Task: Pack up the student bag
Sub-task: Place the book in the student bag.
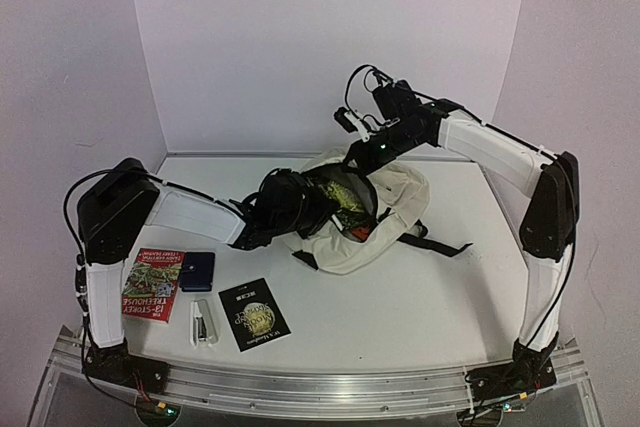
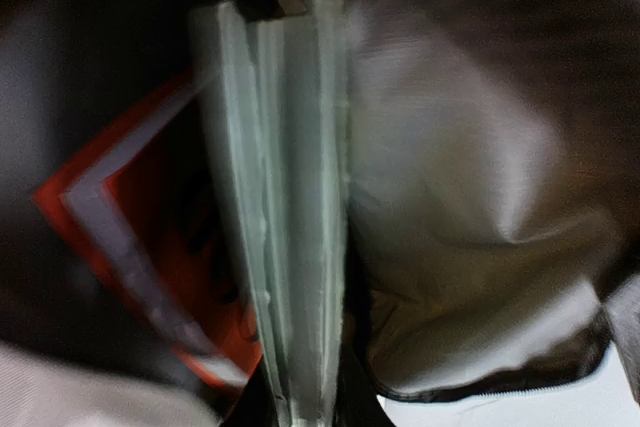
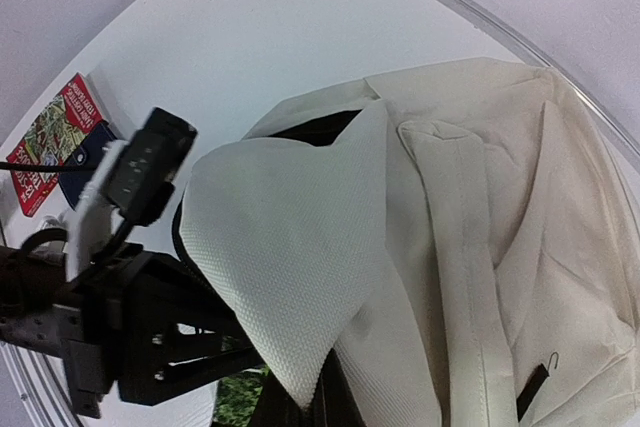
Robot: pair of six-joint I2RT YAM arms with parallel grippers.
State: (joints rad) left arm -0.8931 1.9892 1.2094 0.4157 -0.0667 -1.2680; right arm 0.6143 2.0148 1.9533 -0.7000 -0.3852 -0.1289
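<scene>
The student bag [image 1: 400, 202] is a cream backpack lying in the middle of the table with its mouth open to the left. My right gripper [image 1: 362, 155] is shut on the bag's top flap [image 3: 290, 247] and holds it lifted; the pinch sits at the bottom of the right wrist view [image 3: 320, 412]. My left gripper [image 1: 300, 202] reaches into the bag's mouth. In the left wrist view it [image 2: 300, 397] is shut on a pale green-grey book [image 2: 285, 217] held edge-on inside the bag. An orange-red book [image 2: 170, 277] lies beside it. A green cover [image 1: 345, 195] shows inside the bag.
On the table's front left lie a red book [image 1: 152, 285], a dark blue case [image 1: 198, 271], a white stapler [image 1: 204, 322] and a black booklet [image 1: 254, 314]. A black strap [image 1: 435, 244] trails from the bag to the right.
</scene>
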